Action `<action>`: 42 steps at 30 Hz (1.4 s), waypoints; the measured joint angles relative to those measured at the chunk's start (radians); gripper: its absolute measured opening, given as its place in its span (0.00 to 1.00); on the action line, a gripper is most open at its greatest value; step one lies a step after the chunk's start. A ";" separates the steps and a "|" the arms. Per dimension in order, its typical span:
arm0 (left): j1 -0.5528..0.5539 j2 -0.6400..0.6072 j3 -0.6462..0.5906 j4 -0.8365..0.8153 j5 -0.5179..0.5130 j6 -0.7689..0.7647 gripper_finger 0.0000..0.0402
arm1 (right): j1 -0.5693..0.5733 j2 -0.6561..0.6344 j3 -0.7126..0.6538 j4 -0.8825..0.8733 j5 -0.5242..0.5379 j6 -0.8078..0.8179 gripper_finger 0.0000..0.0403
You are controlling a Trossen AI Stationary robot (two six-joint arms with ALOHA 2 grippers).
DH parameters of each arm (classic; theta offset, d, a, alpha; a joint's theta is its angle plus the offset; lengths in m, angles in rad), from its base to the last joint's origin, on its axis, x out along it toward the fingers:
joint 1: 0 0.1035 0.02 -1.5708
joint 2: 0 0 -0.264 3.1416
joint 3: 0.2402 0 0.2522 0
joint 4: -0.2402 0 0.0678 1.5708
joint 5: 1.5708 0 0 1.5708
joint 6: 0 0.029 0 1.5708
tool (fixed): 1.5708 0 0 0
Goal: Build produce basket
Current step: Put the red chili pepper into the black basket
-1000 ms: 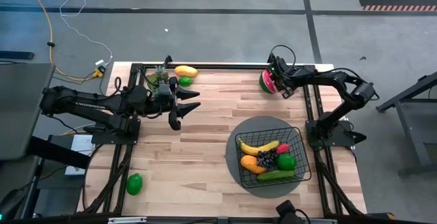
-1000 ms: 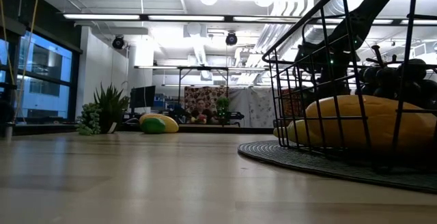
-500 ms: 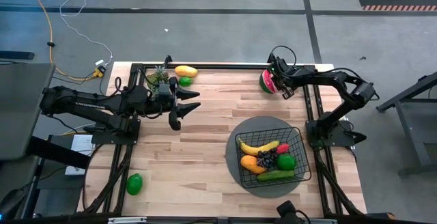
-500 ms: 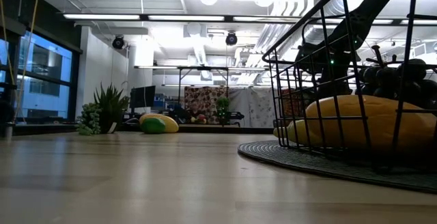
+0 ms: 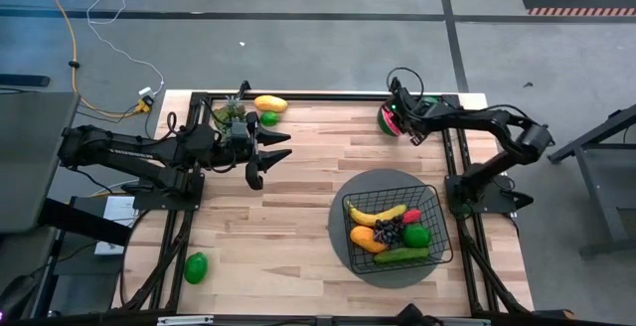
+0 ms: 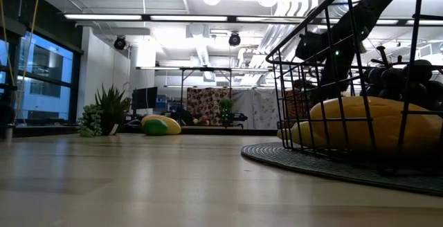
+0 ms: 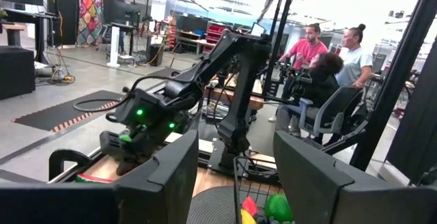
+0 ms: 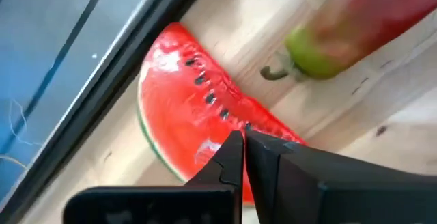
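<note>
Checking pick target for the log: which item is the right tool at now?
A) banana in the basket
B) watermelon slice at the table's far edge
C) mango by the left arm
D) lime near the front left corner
B: the right tool sits at the watermelon slice, fingers nearly together against it.

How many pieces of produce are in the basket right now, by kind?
In the basket:
banana: 1
mango: 1
grapes: 1
lime: 1
chili: 1
cucumber: 1
Total: 6
</note>
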 joint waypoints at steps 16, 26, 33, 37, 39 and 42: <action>0.000 0.000 0.000 -0.008 -0.006 0.000 0.45 | -0.128 -0.137 0.000 -0.020 -0.097 -0.593 0.11; 0.000 0.000 0.000 -0.007 -0.020 -0.019 0.45 | -0.164 -0.038 0.000 -0.013 -0.157 -0.724 0.44; 0.000 0.000 0.000 -0.007 -0.061 -0.053 0.45 | -0.164 -0.026 0.000 0.032 -0.153 -0.766 0.43; 0.000 0.000 0.000 -0.007 -0.068 -0.061 0.45 | -0.163 -0.026 0.000 0.063 -0.142 -0.779 0.40; 0.000 0.000 0.000 -0.006 -0.068 -0.064 0.45 | -0.163 -0.025 0.000 0.061 -0.130 -0.776 0.39; 0.000 0.000 0.000 -0.006 -0.068 -0.064 0.45 | -0.163 -0.007 0.000 0.061 -0.128 -0.772 0.37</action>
